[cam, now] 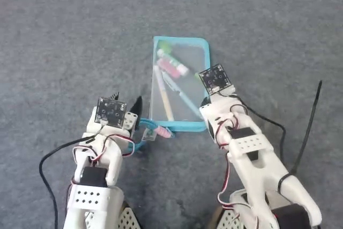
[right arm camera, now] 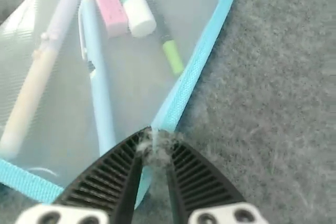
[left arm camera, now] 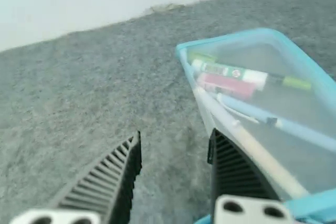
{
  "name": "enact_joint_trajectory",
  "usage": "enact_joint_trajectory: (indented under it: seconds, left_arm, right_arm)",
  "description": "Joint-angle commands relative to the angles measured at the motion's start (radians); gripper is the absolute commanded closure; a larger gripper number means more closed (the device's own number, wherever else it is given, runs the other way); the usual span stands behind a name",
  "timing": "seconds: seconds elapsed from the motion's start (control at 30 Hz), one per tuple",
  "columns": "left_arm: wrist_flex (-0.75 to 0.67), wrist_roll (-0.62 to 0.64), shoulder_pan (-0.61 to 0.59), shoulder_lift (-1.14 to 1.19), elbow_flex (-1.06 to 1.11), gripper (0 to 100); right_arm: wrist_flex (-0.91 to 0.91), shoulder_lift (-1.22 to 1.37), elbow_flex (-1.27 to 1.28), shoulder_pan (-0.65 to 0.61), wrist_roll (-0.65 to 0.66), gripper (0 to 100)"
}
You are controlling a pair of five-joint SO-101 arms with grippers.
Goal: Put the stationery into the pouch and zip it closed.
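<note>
**A:** The pouch (cam: 193, 68) is lying flat on the grey felt mat (cam: 64, 52), between the two arms and a little beyond them, and the stationery is showing through its clear face.

**B:** I'm counting a pink stick (cam: 171, 67), a green-and-white marker (right arm camera: 134, 3), a light blue pen (cam: 182, 95) and a cream pencil (cam: 163, 95), all lying lengthwise inside. There's a thin green-tipped pen (right arm camera: 170, 56) tucked in too.

**A:** And the right gripper (right arm camera: 154, 142)?

**B:** It's right at the pouch's blue rim, jaws squeezed together with nothing between the tips. In the high view that arm is leaning over the pouch's right edge.

**A:** The left gripper (left arm camera: 173, 177) is doing something different, isn't it?

**B:** It's hanging partly open with nothing between the fingers (left arm camera: 121, 177). One finger is sitting just beside the pouch's long left edge, the other is out over bare mat.

**A:** I'm spotting something at the pouch's near corner.

**B:** A small pink tag (cam: 163, 131) is poking out there, with a blue cord (cam: 142, 143) trailing from it just beside the left arm.

**A:** Is the zip running shut?

**B:** I'm not managing to tell from these angles.
</note>
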Motion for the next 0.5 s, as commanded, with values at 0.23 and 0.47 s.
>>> enact_joint_trajectory:
  seconds: [0.23, 0.47]
  left_arm:
    - [0.006, 0.015, 0.034, -0.003, -0.012, 80]
    - [0.009, 0.015, 0.034, -0.003, -0.012, 80]
  right_arm:
    - [0.013, -0.464, 0.163, 0.045, -0.003, 99.2]
    - [0.013, -0.69, 0.261, 0.045, -0.003, 99.2]
